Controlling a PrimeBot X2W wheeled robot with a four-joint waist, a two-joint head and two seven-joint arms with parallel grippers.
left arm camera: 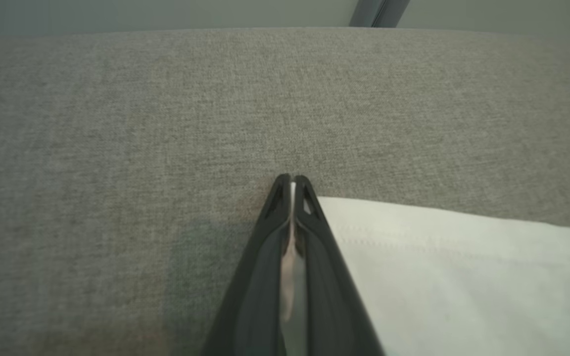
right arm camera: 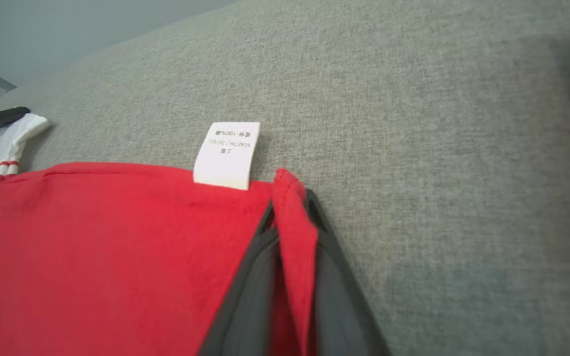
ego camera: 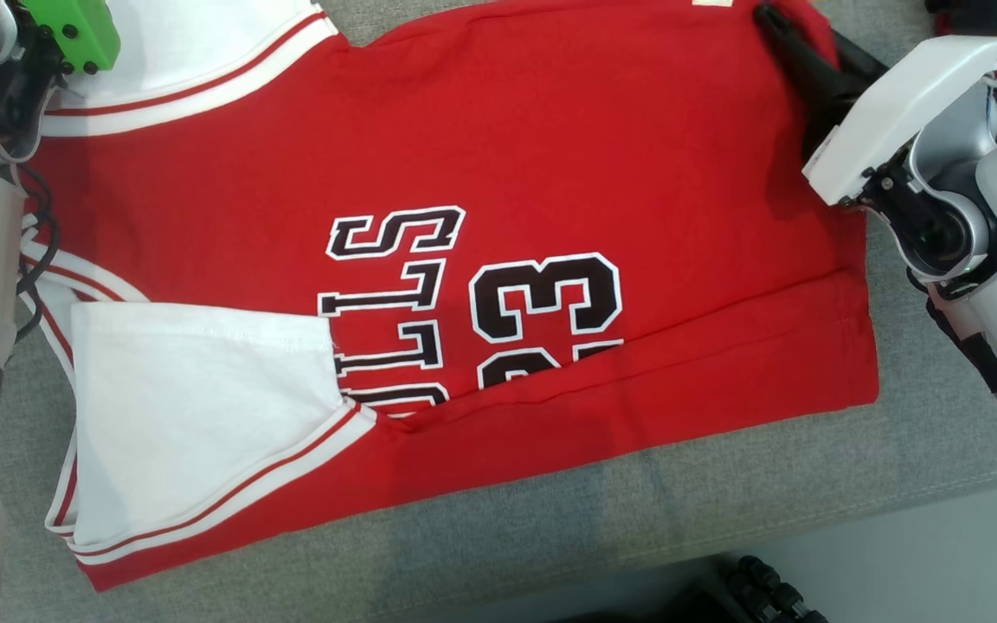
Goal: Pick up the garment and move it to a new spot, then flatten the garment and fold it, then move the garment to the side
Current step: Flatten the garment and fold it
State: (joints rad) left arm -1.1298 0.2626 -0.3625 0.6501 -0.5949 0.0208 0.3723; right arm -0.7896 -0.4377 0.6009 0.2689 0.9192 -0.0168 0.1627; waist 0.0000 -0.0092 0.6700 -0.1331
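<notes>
Jersey [ego camera: 550, 156], red with white sleeves, spread print-up over most of grey surface [ego camera: 550, 536] in head view, near edge folded up across the numbers at 6 o'clock, near sleeve [ego camera: 196, 407] turned in at 8 o'clock. Right fingers [right arm camera: 334, 282] clamped on a ridge of red cloth at the far hem corner, just beside label [right arm camera: 227, 153]; at 1 o'clock in head view. Left fingers [left arm camera: 265, 257] pressed tight together at 11 o'clock, against the edge of far sleeve [left arm camera: 438, 272], a pale sliver caught between them: most likely sleeve edge pinched, though hard to be sure. Probably mid-fold, far edge ready to be carried toward 6 o'clock. Soft, light, limp knit: no stiffness to lean on, bound to sag between two holds and to drag on the grainy surface. Best taken at corners and hems, thicker there from stitched layers and easier to bite; worth lifting both ends level and together, span kept taut, to avoid a skewed crease. Little danger of damage; more of thin cloth slipping out of a shallow pinch, the left one above all.
</notes>
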